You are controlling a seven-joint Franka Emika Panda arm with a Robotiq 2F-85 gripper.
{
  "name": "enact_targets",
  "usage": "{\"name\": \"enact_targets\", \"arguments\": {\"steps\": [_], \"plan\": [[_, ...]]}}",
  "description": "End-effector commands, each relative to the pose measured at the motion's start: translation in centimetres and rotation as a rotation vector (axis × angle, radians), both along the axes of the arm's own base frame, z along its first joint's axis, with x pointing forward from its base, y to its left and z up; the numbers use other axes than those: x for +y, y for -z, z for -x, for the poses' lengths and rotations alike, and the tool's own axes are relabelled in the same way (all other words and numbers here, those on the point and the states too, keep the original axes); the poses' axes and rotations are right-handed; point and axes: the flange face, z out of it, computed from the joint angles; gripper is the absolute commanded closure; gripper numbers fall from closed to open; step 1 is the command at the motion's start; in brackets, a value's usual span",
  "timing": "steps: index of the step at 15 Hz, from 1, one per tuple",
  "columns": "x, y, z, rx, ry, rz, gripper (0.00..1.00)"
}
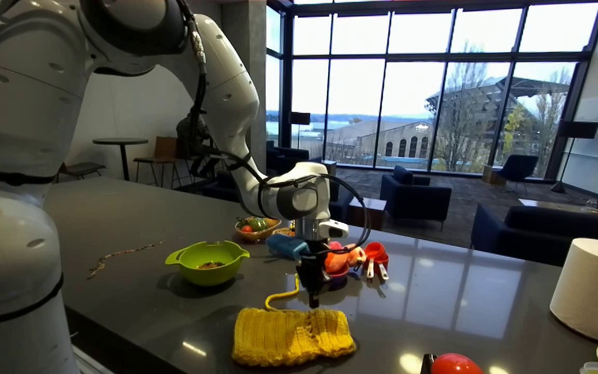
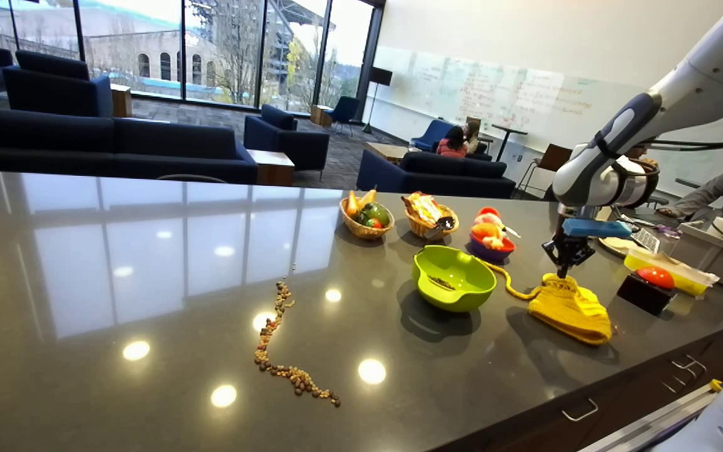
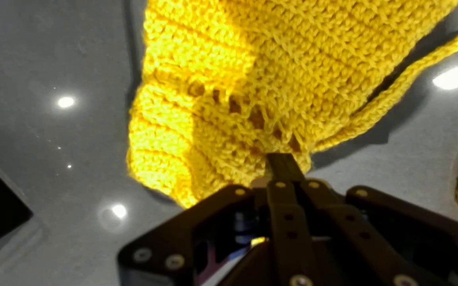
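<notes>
A yellow knitted pouch (image 1: 288, 337) with a yellow cord lies with one edge raised on the dark glossy counter. It also shows in an exterior view (image 2: 568, 311) and fills much of the wrist view (image 3: 229, 79). My gripper (image 1: 313, 301) points down at the pouch's edge, near a row of holes and the cord's root. Its fingertips are together in the wrist view (image 3: 286, 163), with nothing visible between them. In an exterior view the gripper tip (image 2: 562, 272) meets the pouch's top edge; I cannot tell if it touches. A green bowl (image 2: 452, 282) holding small brown bits stands beside the pouch.
A basket of toy produce (image 2: 366, 233), another filled basket (image 2: 430, 231) and a purple bowl (image 2: 492, 252) stand behind. Red measuring cups (image 1: 377, 253) lie near it. A red button on a black box (image 2: 647, 294), a paper roll (image 1: 592, 291) and a trail of bits (image 2: 299, 378) are around.
</notes>
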Motion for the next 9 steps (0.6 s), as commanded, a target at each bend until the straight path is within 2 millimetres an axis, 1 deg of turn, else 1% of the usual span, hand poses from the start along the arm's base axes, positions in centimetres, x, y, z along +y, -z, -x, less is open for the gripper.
{"name": "enact_targets", "arguments": {"steps": [1, 3, 9], "plan": [[-0.7, 1.0, -0.8, 0.018, 0.016, -0.012, 1.00], [-0.9, 1.8, -1.1, 0.029, 0.023, -0.010, 1.00], [-1.3, 3.0, -1.7, 0.047, 0.023, -0.007, 1.00]]}}
